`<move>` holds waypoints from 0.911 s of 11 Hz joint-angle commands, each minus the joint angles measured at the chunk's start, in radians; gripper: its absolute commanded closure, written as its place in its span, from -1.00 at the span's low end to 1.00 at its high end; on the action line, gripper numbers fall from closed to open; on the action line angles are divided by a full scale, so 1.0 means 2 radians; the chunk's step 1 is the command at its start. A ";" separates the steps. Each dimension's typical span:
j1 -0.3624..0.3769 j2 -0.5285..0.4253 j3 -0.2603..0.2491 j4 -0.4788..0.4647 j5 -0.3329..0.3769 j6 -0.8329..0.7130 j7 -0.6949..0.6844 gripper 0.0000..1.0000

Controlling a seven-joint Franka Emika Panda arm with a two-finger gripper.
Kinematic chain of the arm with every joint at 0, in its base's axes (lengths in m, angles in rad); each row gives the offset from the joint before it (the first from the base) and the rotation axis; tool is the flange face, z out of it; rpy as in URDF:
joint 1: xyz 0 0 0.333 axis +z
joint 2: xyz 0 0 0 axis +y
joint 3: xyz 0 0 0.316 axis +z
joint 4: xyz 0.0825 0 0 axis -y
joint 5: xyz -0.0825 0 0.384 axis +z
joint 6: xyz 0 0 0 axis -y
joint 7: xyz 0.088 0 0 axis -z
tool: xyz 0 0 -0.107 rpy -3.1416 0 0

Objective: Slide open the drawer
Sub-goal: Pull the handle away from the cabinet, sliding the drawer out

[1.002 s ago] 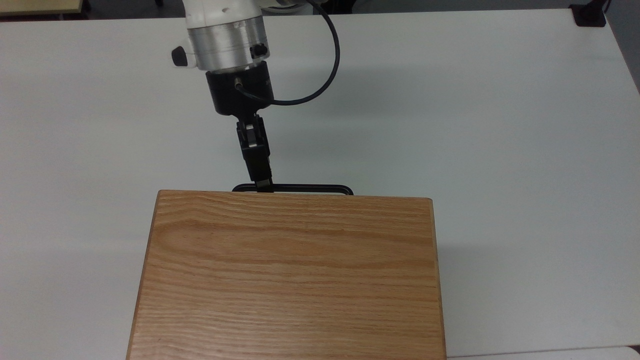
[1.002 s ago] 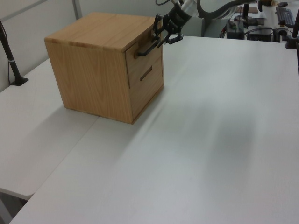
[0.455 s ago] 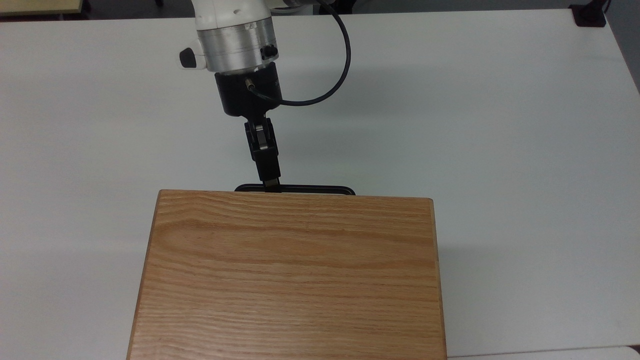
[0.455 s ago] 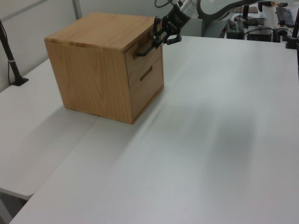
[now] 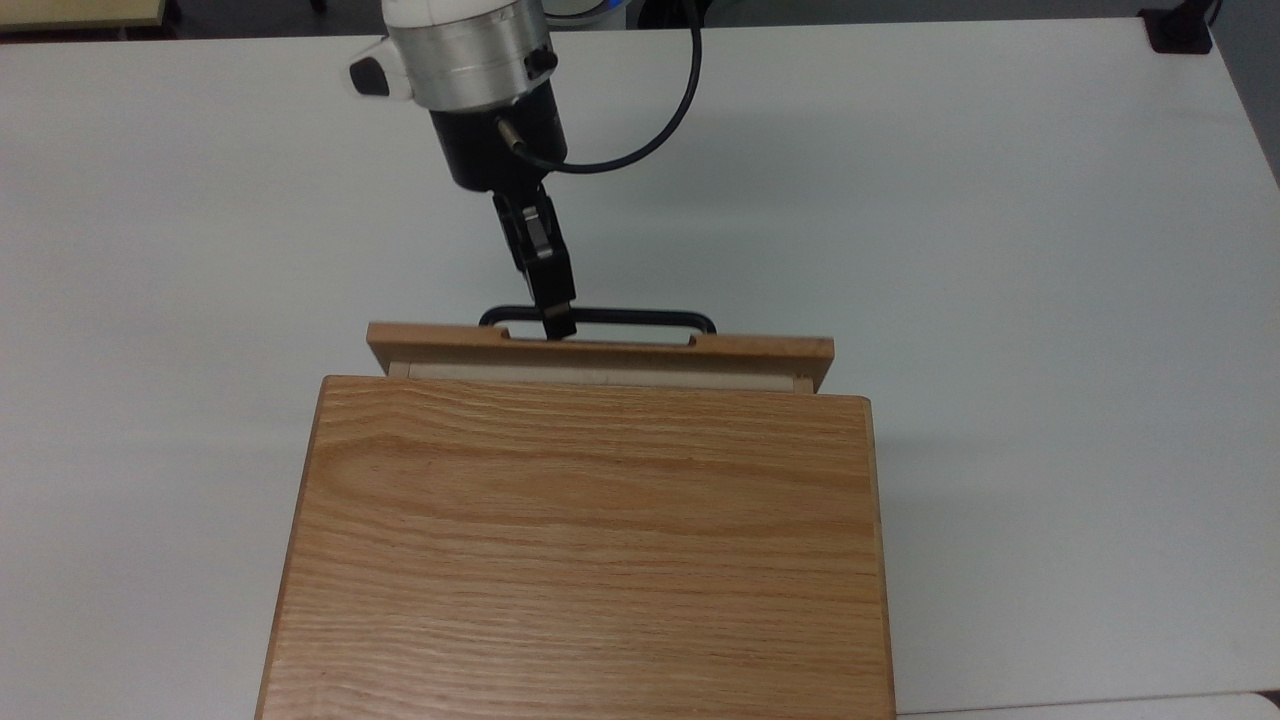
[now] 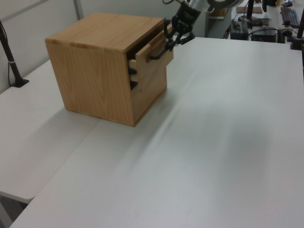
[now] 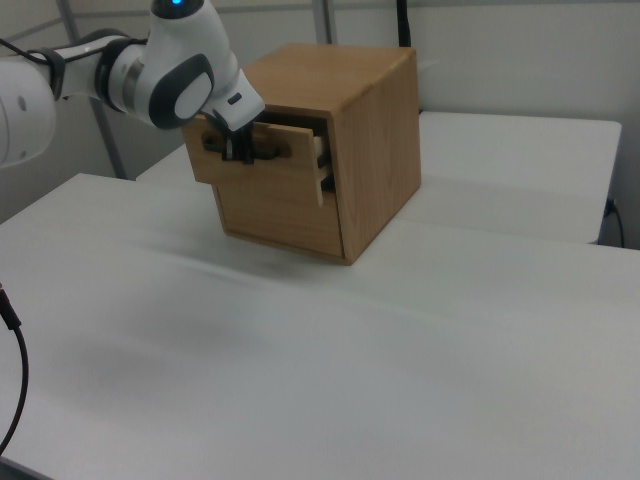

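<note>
An oak cabinet [image 5: 580, 540] sits on a white table [image 5: 1000, 250], its broad grained top taking up the lower middle of the top view. The upper drawer [image 5: 600, 352] is partly slid out of the cabinet front: in the top view its wider front panel stands clear of the cabinet edge, with a strip of the pale drawer box showing between panel and cabinet. In the left view the drawer [image 6: 153, 53] juts toward the left view's right, leaving a dark gap beside it, above a lower drawer front [image 6: 151, 90] that sits flush. A long thin black bar handle [image 5: 640, 319] runs along the panel's outer face. The Franka arm's black gripper [image 5: 559, 326] reaches down onto the handle near its end at the top view's left, fingers pinched closed on the bar. In the right view the gripper [image 7: 238, 152] sits against the drawer front [image 7: 262, 160], below the white wrist [image 7: 185, 75]
</note>
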 commanded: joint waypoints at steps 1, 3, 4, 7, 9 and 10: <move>0.011 -0.036 0.022 -0.028 -0.036 -0.059 -0.033 0.63; 0.009 -0.051 0.022 -0.029 -0.053 -0.113 -0.034 0.63; 0.009 -0.058 0.022 -0.029 -0.060 -0.139 -0.034 0.63; 0.009 -0.075 0.023 -0.043 -0.068 -0.193 -0.034 0.63; 0.003 -0.087 0.041 -0.064 -0.077 -0.198 -0.033 0.62; -0.004 -0.095 0.044 -0.070 -0.078 -0.209 -0.032 0.62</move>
